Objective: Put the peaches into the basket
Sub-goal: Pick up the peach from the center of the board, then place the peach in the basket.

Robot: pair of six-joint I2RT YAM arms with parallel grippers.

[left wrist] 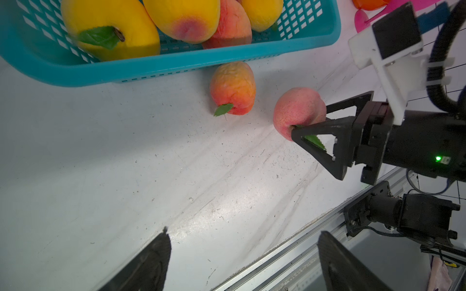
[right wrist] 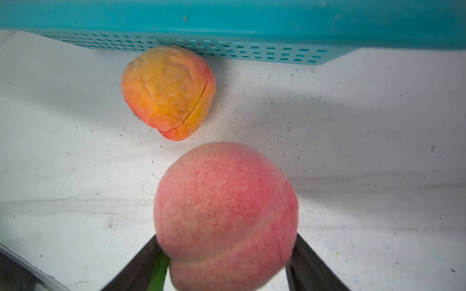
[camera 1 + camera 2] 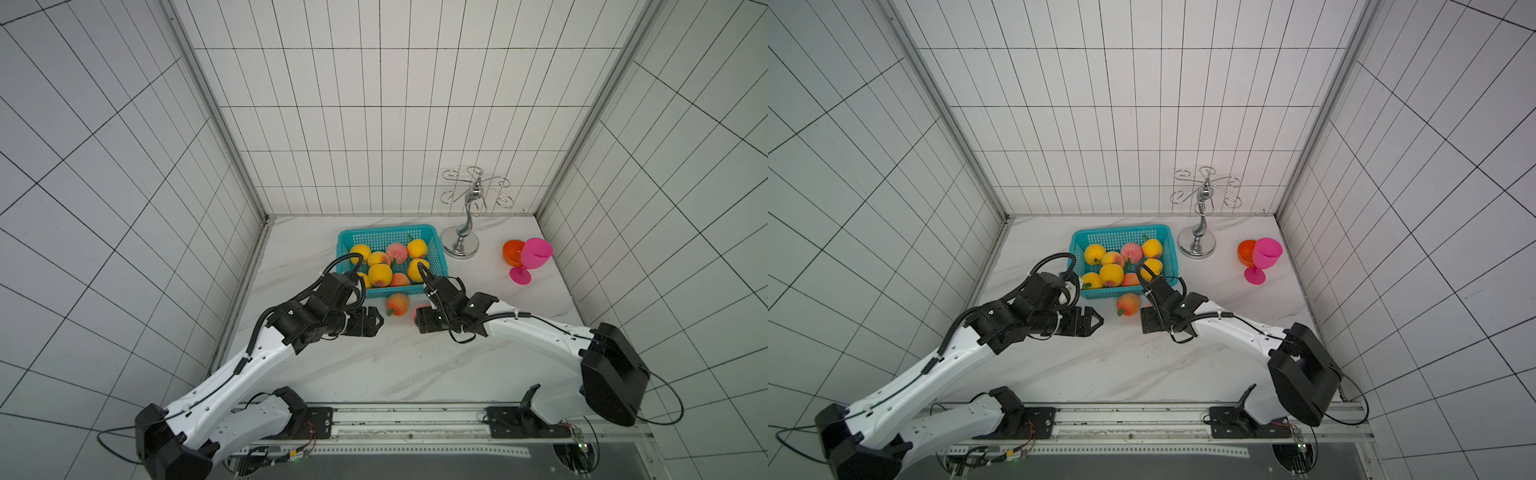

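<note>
The basket (image 3: 386, 229) stands on the tabletop (image 3: 374, 374) a bit below the ctr of the frame in both top views. Eight peaches (image 3: 380, 274) lie inside it, mostly yellow-orange, some pink. Two more are outside, on the tabletop just below the basket's near wall. The wrinkled peach (image 3: 397, 304), orange-pink w/ a small green leaf, is right beside this wall; if it really touches the wall, I cannot tell. The pink peach (image 2: 225, 214) is to the lower right of it, near but apart. The right jaws are clenched on this peach, one jaw on each side at the stem end, and its green leaf shows beside one jaw. In the top views the arm hides most of it. Whether it is lifted or rests on the tabletop, I cannot tell. The left jaws stand released, wide apart w/ nothing btw. them, over bare tabletop to the left of the wrinkled peach and pointing toward it. At the right of the basket is a metal stand (image 3: 461, 245). Further right are an orange cup (image 3: 512, 251) and a pink cup (image 3: 536, 254), close together, the pink one overlapping the orange one in the pic.
</note>
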